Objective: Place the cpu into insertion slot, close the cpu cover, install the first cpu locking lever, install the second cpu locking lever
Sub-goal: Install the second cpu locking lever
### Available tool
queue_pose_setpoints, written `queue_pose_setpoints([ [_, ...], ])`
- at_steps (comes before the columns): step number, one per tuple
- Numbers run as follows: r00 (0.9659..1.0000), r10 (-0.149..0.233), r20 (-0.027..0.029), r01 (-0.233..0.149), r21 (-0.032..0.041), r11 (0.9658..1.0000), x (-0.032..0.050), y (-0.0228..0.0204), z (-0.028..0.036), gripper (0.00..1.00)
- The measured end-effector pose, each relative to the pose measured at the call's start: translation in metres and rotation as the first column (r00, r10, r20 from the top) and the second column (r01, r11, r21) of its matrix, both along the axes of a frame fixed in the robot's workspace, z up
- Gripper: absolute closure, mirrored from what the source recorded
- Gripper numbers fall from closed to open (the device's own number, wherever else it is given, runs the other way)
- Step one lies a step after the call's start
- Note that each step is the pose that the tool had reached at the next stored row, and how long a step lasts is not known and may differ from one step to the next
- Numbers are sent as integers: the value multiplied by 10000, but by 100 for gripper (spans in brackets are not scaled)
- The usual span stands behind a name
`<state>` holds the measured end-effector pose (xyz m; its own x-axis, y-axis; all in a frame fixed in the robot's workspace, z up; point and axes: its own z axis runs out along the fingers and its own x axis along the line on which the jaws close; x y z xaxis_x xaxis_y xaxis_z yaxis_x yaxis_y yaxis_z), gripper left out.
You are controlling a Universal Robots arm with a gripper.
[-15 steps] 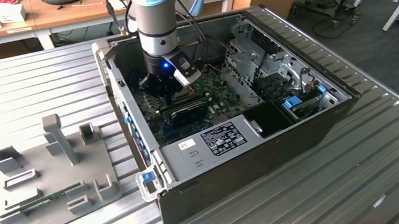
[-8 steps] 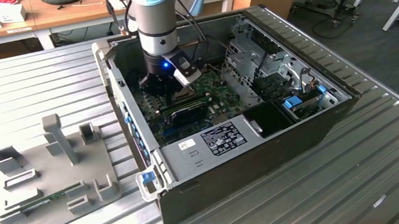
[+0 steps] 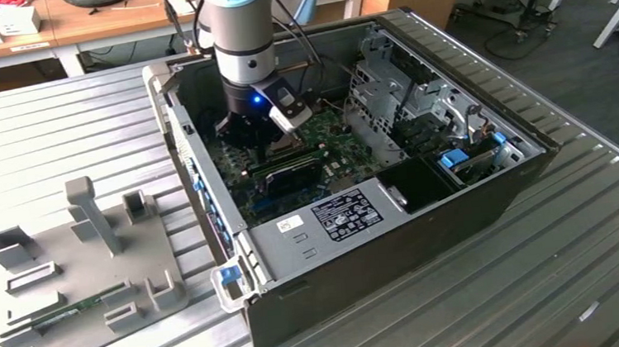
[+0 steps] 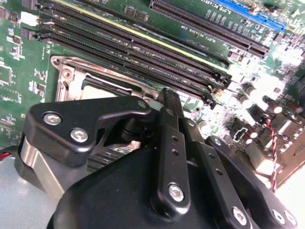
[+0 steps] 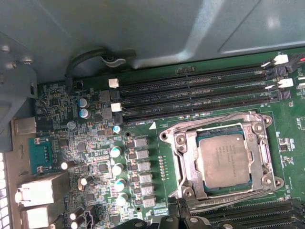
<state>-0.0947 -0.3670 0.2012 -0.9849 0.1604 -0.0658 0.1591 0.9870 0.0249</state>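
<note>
I see the cpu (image 5: 224,160) seated in the insertion slot (image 5: 177,167), with the cpu cover (image 5: 259,155) lying flat around it. My gripper (image 4: 167,102) hangs just above the socket inside the computer case (image 3: 508,174); the claw is together, with nothing in it. The memory slots (image 5: 190,93) run along the socket's 12 o'clock side in the first wrist view.

the exterior view looks down from high and well back onto the open computer case (image 3: 398,175); both wrist views sit close above its green circuit board (image 5: 143,200) (image 4: 14,71), sharing the insertion slot (image 5: 224,160) (image 4: 95,83)
</note>
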Motion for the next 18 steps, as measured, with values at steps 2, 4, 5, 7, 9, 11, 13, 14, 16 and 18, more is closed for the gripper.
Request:
queue_pose_setpoints([
  [2,10000,0,-1,0,11,10000,0,3,0,90],
  [4,10000,-1,-1,1,30,10000,0,6,0,90],
  [5,10000,0,-1,0,39,10000,0,8,0,90],
  [7,10000,0,0,0,57,10000,0,11,0,90],
  [9,10000,0,1,0,76,10000,0,12,-1,90],
  [11,10000,0,2,0,87,10000,-1,13,-2,90],
  [13,10000,0,5,0,96,10000,-5,13,-6,90],
  [14,10000,-1,7,1,99,10000,-8,12,-8,90],
  [16,10000,0,10,0,106,9999,-13,12,-12,90],
  [18,10000,0,13,0,116,9999,-18,12,-17,90],
])
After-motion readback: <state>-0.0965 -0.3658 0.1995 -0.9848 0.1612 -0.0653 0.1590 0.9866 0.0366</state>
